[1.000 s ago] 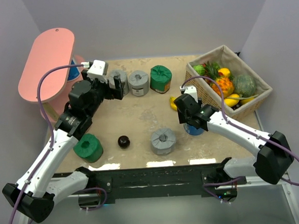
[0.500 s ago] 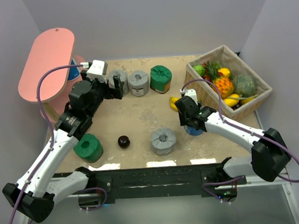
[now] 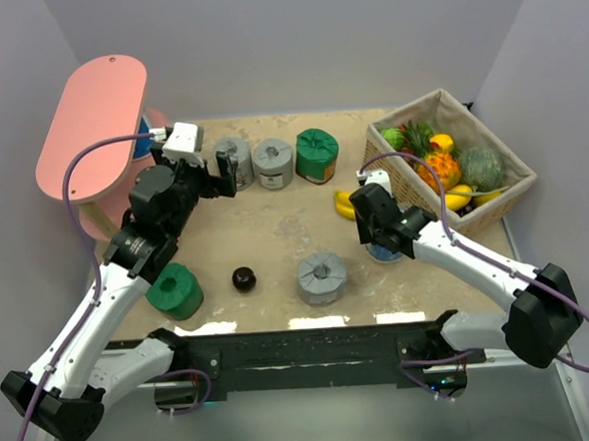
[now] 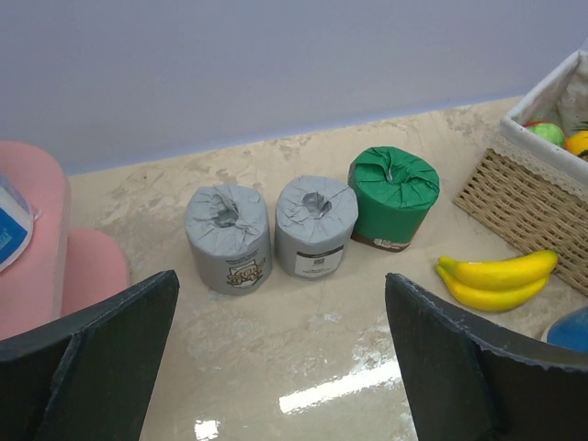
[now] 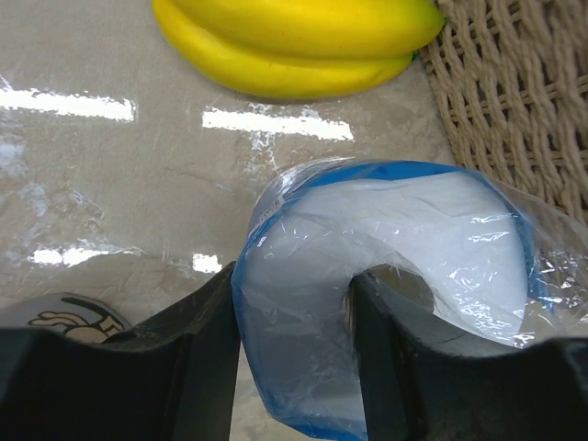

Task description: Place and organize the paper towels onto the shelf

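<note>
Our right claw [image 5: 294, 363] pinches one wall of a white-and-blue roll [image 5: 404, 239], frame centre. We judge it light, squashy, slippery-wrapped. Our left claw [image 4: 280, 308] stands open.

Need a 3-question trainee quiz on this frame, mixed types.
1. True or false: the right hand is closed on a white-and-blue paper towel roll.
2. What lies next to the wicker basket, by the held roll? A) bananas B) dark ball C) a grey roll
3. Fill in: the row ahead of the open left hand holds two grey rolls and one ____ roll.

Key: 1 true; 2 A; 3 green roll.
</note>
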Controlling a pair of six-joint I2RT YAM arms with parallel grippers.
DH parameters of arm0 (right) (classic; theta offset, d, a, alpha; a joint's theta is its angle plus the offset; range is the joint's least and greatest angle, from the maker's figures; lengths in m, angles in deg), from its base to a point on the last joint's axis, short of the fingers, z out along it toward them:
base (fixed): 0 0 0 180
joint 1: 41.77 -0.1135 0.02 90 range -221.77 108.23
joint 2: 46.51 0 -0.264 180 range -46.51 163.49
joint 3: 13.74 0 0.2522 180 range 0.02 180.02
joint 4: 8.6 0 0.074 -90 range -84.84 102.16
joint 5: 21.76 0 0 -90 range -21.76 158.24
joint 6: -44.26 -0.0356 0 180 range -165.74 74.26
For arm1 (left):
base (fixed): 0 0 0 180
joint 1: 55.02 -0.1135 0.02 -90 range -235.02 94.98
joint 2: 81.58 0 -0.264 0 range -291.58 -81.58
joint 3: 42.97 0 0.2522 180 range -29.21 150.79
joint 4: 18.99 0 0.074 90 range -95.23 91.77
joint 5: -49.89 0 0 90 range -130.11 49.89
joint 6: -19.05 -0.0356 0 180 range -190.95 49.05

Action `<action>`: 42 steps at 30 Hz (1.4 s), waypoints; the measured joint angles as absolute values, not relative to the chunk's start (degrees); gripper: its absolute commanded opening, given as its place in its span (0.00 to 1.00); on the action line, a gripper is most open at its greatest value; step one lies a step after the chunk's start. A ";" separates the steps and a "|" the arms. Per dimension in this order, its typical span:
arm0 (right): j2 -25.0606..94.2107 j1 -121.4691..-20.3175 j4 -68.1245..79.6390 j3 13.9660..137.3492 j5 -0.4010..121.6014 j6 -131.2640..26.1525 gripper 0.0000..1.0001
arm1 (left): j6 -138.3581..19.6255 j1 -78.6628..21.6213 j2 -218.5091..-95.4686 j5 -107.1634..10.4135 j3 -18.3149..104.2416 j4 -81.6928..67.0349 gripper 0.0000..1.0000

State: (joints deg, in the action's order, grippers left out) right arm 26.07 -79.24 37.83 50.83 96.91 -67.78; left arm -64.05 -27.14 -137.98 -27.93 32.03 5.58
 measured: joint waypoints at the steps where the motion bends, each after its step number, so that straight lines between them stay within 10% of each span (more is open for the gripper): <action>1: 25.57 -79.24 38.70 51.84 96.93 -67.59 0.38 | -64.05 -27.14 -137.44 -27.86 31.87 5.54 1.00; 10: 26.42 -79.92 40.32 67.48 95.42 -64.59 0.36 | -64.01 -27.14 -131.27 -27.05 30.56 3.44 1.00; 30: 67.31 -95.55 30.09 97.34 90.55 -62.45 0.37 | -63.90 -29.31 -123.54 -24.93 27.11 -1.30 1.00; 42: 70.20 -98.65 29.08 97.41 90.59 -63.98 0.70 | -64.05 -29.41 -122.86 -23.08 27.11 -1.26 1.00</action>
State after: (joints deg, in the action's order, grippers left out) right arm 70.20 -98.65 29.08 97.41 90.59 -63.98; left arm -64.05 -29.41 -122.86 -23.08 27.11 -1.26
